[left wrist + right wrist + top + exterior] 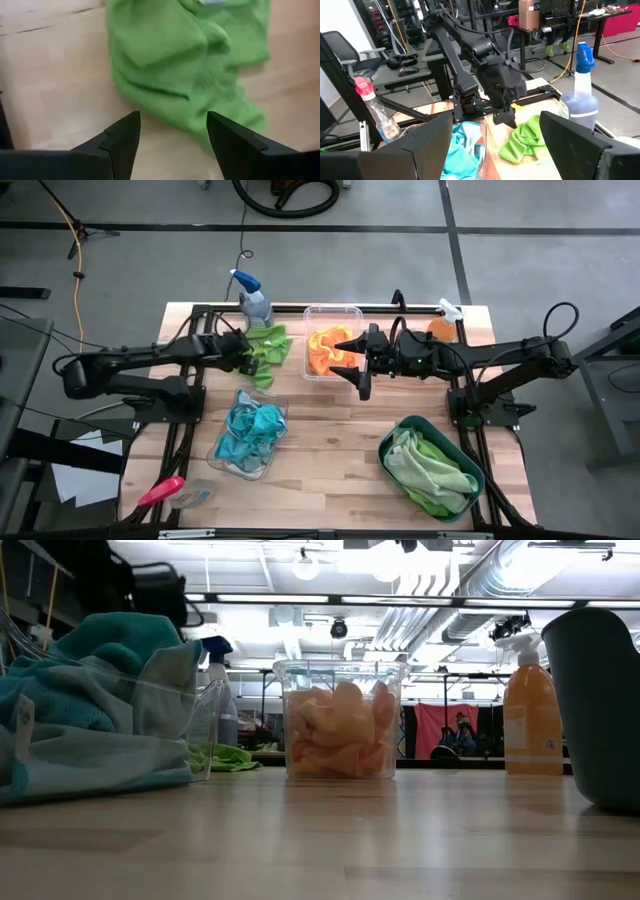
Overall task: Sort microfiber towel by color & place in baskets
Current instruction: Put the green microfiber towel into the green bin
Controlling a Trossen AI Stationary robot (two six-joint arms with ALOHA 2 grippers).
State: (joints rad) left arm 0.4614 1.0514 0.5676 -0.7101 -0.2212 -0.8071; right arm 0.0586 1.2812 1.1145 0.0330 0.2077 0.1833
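- Microfiber towel (pixel 185 65), lime green, lay loose on counter (pixel 330 440).
- Left tool (pixel 172 132) hung over it, released.
- Advice: descend, pinch a raised fold.
- Right tool (pixel 362 370) released above tub (pixel 330 340).

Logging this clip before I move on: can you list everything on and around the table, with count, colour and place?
Green towel: one loose, lime, table's far left.
Clear tub: one, far centre, holding orange towels.
Clear dish: one, near left, holding blue towels.
Teal basin: one, near right, holding green towels.
Spray bottles: blue-topped far left; orange far right.
Pink-topped clear bottle: one, near-left corner.
Left pincer: open, at the loose green towel.
Right pincer: open, over the tub.
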